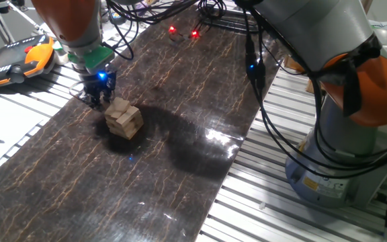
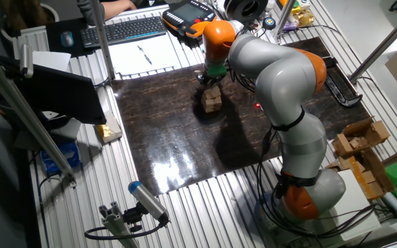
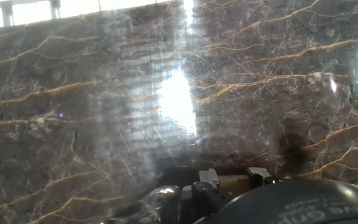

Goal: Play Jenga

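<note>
Hovering low just beside the Jenga stack [image 1: 123, 118] near one edge of the dark marbled mat [image 1: 180, 181], the gripper [image 1: 98, 98] is closed on 1 block.

Arm [image 2: 281, 76]: rounded silver-grey links with orange joint bands. Black cables [image 1: 267, 87] hang alongside. Tool [image 1: 98, 94] — small, black, beneath a green collar — bears a blue indicator light.
</note>
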Motion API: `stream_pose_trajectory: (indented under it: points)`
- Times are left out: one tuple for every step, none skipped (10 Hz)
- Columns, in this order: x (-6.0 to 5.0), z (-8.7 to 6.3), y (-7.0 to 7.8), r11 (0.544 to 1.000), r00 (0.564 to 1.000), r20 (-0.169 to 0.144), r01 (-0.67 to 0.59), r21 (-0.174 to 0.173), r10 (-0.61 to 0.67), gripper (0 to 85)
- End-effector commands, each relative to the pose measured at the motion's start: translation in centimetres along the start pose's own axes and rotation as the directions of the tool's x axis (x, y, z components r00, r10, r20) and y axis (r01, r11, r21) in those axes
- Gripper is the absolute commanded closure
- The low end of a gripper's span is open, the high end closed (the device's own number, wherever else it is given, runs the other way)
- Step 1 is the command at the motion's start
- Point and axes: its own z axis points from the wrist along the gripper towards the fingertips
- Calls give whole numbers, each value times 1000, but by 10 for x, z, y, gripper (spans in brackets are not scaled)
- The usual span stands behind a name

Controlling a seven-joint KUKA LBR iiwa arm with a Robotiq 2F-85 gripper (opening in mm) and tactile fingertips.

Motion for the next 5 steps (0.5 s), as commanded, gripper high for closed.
stream_pose_trajectory:
  points:
    - [0,0,0,1000,1000,-2,-4,0,4,543]
    - [0,0,0,1000,1000,-5,-11,0,11,543]
    - [0,0,0,1000,1000,-5,-19,0,19,543]
    - [0,0,0,1000,1000,-3,-24,0,24,543]
    - [0,0,0,1000,1000,-4,-24,-6,24,543]
